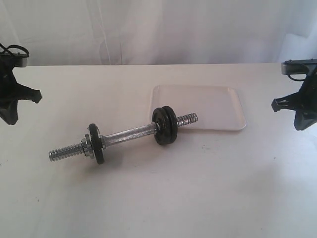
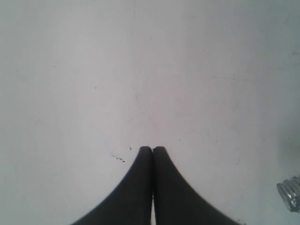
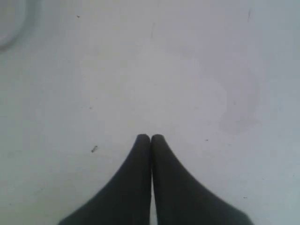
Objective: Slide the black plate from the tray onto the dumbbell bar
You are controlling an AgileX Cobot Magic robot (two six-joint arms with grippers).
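Left wrist view shows the left gripper clenched on nothing above the table; the right gripper is clenched empty too. Between them the dumbbell bar lies on the table, the black plate on its end against another disc, beside a corner of the tray.

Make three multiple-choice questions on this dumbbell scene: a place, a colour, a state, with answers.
1. What colour is the tray? A) white B) black C) red
2. Where does the dumbbell bar lie? A) wholly inside the tray B) on the table, one threaded end at the tray C) in a gripper
3. How are the fingers of the left gripper and right gripper? A) wide open B) shut on a disc C) shut, empty
Answers: A, the tray is plain white; B, the bar rests on the table; C, both wrist views show fingers touching, nothing between.
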